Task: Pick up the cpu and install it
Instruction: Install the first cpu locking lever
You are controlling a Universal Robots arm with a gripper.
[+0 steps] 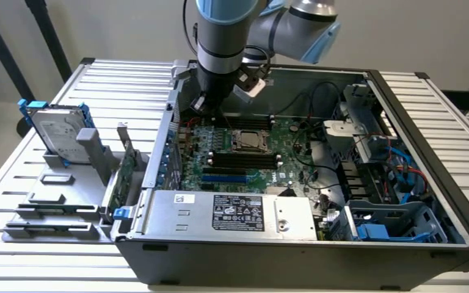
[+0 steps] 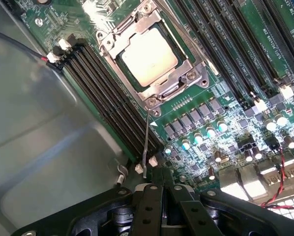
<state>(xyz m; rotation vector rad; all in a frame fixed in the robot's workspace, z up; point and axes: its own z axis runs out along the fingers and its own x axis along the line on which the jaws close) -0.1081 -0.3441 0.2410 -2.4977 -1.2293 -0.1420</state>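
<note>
The cpu [image 2: 148,55] is a flat square chip with a dull silver top, lying in its socket frame [image 2: 189,74] on the green motherboard [image 2: 225,98]. In the exterior view the cpu [image 1: 247,139] sits mid-board inside the open computer case [image 1: 300,250]. My gripper [image 2: 158,189] hangs low over the board near the case's back wall, apart from the chip, with its black fingers [image 2: 149,206] pressed together and nothing between them. A thin metal socket lever [image 2: 146,142] runs from the socket corner to just beside the fingertips. The arm [image 1: 218,43] comes down from above.
Black memory slots [image 2: 105,93] flank the socket. A grey box with a black-and-white label [image 1: 230,213] lies at the case front. A hard drive with blue brackets [image 1: 55,131] stands in a grey holder at the exterior view's left. Cables and drive bays [image 1: 381,177] crowd the exterior view's right.
</note>
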